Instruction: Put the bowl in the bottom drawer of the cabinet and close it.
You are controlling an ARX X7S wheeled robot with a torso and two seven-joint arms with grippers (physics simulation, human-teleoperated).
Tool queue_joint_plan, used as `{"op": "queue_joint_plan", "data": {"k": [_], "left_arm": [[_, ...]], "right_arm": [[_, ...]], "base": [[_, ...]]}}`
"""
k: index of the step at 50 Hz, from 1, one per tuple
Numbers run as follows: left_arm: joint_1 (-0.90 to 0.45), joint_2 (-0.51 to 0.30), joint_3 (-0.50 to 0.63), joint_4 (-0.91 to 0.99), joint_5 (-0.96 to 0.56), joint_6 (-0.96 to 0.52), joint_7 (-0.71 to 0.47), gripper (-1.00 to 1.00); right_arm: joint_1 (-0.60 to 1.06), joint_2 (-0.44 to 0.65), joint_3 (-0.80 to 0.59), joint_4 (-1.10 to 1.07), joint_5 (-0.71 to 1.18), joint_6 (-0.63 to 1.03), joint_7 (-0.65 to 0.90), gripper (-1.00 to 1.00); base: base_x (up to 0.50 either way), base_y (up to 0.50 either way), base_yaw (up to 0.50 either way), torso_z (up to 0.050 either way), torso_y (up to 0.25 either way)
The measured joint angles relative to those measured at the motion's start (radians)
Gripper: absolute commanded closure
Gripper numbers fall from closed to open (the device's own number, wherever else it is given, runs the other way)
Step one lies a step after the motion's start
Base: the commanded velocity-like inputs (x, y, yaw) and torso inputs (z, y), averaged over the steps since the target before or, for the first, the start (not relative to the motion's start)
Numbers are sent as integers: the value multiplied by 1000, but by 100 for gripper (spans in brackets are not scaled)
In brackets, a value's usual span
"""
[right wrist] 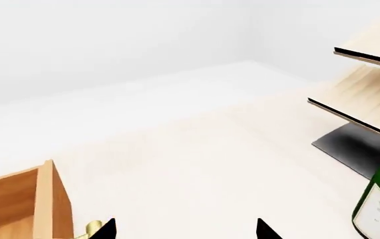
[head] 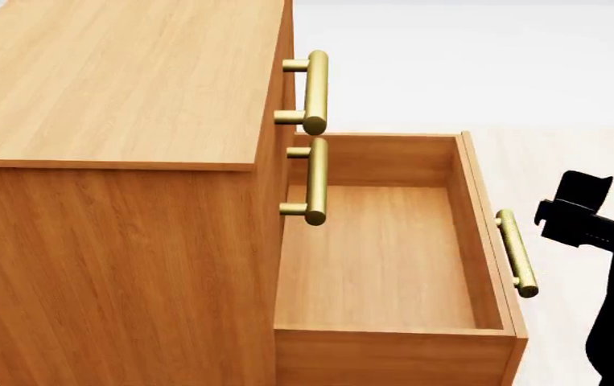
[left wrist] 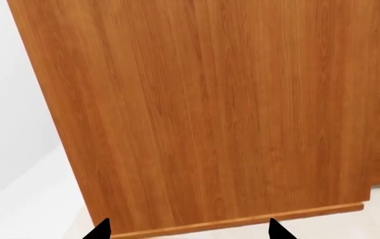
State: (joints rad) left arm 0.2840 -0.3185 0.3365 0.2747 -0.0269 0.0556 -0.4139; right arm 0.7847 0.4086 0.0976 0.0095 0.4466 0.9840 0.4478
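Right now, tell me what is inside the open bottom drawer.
The bottom drawer shows only its bare wooden floor; no bowl is inside. Its back end, under the cabinet, is hidden.

Bottom drawer (head: pixel 387 265) open, unobstructed from above; upper handles (head: pixel 315 181) overhang rear.

Right arm (head: pixel 607 265): matte black, angular housing with a blocky, notched end section; no markings or cables discernible. Left hand (left wrist: pixel 190 230) and right hand (right wrist: pixel 186 230): each shows two plain black, pointed fingertips, set well apart
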Motion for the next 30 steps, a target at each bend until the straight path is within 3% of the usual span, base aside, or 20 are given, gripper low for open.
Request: {"op": "queue_joint_plan", "data": {"k": [30], "left_arm": [[-32,14,21,-72,5,39,-10,-100]], "right_arm": [[-5,35,142,156,-79,-175,107,-100]], "base": [[0,0,0,0,0]]}}
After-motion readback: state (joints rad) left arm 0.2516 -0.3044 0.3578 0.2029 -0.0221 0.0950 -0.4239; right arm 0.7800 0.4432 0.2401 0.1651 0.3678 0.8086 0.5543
